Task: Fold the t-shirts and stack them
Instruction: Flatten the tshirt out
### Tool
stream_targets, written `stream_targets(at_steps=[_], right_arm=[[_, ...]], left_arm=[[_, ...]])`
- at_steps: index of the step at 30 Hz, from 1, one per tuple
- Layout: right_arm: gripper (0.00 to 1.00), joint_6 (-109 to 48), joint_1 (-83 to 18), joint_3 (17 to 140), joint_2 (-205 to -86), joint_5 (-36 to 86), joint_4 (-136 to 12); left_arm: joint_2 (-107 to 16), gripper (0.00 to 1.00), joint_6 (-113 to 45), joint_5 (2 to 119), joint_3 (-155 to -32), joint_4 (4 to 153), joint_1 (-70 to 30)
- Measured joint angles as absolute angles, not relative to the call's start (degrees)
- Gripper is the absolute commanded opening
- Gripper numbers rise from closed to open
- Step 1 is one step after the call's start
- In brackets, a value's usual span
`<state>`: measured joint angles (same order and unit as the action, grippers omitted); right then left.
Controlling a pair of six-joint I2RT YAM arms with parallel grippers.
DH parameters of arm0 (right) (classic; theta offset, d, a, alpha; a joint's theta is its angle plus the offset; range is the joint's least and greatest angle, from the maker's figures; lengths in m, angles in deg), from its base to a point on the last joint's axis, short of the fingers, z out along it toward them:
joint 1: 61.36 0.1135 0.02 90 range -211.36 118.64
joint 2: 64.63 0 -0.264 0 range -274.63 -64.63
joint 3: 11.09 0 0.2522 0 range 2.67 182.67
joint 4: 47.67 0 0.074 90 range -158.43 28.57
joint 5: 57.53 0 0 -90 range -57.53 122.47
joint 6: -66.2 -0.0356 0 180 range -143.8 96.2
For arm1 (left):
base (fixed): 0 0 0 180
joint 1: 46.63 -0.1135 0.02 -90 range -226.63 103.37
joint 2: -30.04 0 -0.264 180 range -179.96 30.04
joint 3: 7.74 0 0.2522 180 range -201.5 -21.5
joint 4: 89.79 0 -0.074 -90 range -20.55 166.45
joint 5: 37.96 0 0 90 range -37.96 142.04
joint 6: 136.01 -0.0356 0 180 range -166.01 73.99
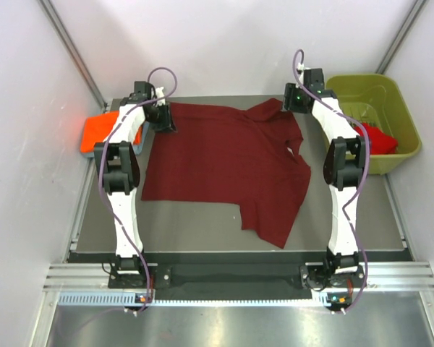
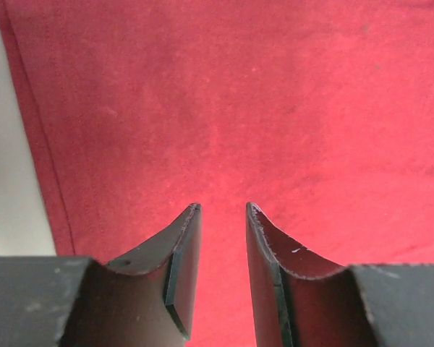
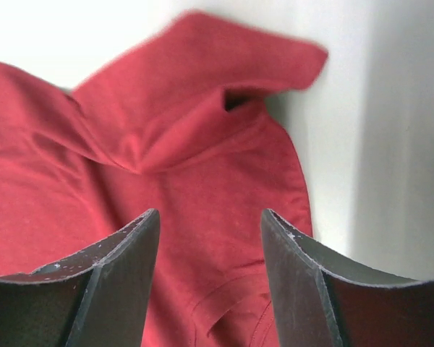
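Observation:
A dark maroon t-shirt (image 1: 224, 163) lies spread on the table, its far right sleeve (image 1: 267, 110) folded over and the other sleeve (image 1: 271, 228) pointing toward the near edge. My left gripper (image 1: 163, 120) hovers over the shirt's far left corner. It is open, with only flat cloth (image 2: 275, 108) showing in the gap between its fingers (image 2: 223, 208). My right gripper (image 1: 296, 101) sits above the far right sleeve and collar. It is open too, its fingers wide apart (image 3: 211, 215) over the cloth (image 3: 202, 144). An orange t-shirt (image 1: 100, 130) lies folded at the far left. A bright red one (image 1: 380, 137) is in the bin.
The olive-green bin (image 1: 401, 119) stands at the far right, beside the right arm. A grey-blue edge (image 1: 83, 148) shows under the orange shirt. White walls close in the table on three sides. Bare grey table surface (image 1: 188, 224) runs along the near side.

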<state>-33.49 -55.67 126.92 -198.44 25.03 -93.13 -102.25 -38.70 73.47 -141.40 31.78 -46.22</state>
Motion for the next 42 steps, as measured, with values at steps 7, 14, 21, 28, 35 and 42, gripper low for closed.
stream_targets(at_steps=[7,14,21,28,35,42], right_arm=[[0.58,-38.3,-57.9,124.4,-199.5,20.2,-93.1],[0.59,-40.1,-58.5,122.3,-199.5,17.2,-93.3],[0.58,-39.8,-58.8,116.9,-196.3,12.9,-94.2],[0.57,-34.0,-58.8,103.1,-183.2,9.0,-101.0],[0.58,-27.9,-58.0,92.2,-171.0,2.8,-107.7],[0.59,-25.2,-54.8,76.8,-163.6,-1.5,-113.2]], left_arm=[[-99.2,0.36,-38.9,73.7,-132.5,31.8,-47.3],[-99.2,0.36,-38.9,73.8,-131.3,31.2,-47.2],[-93.4,0.36,-38.9,70.5,-123.9,30.5,-47.1],[-76.4,0.36,-37.5,70.6,-110.2,27.2,-47.1],[-67.6,0.39,-36.6,71.0,-101.7,24.4,-47.1],[-65.9,0.47,-33.9,68.3,-94.9,22.1,-50.3]])
